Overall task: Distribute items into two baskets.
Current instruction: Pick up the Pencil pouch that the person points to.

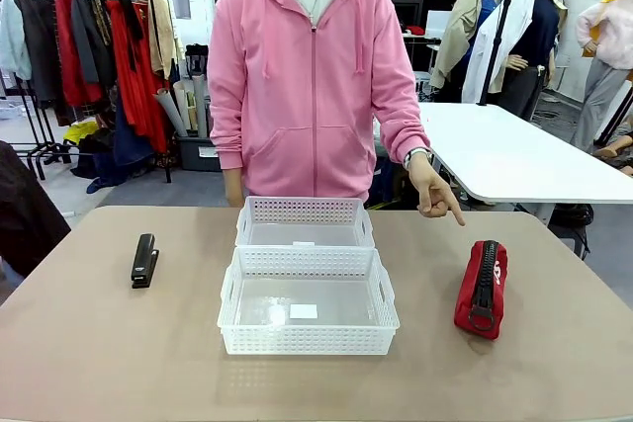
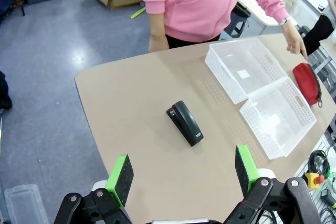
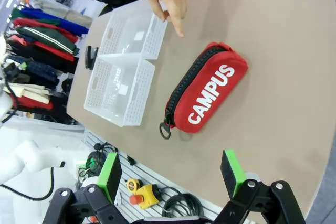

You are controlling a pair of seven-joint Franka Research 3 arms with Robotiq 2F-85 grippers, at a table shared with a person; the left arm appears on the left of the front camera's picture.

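The red pouch (image 1: 482, 289) lies on the right of the table (image 1: 79, 363), its zipper facing up and its ring pull at the near end. The person's hand (image 1: 433, 193) points down at it from the far side. It looks soft and light and should give under pressure. A grip across the middle of its short width looks safest, because the ring would let it swing.

The black stapler (image 1: 144, 260) lies on the left, well apart from the baskets. It appears stiff, smooth and probably heavier for its size. Pinching its narrow sides near the middle should hold it level, though the hard shell could slip.

The larger basket (image 1: 307, 340) sits near the middle, and the narrower basket (image 1: 304, 211) touches its far side. Neither holds an item. Each has a small white patch on its floor, possibly a label.

The left gripper (image 2: 182, 174) is held high and well back from the stapler with its fingers spread wide and nothing between them. The right gripper (image 3: 170, 173) is likewise held high and back from the pouch, fingers apart.
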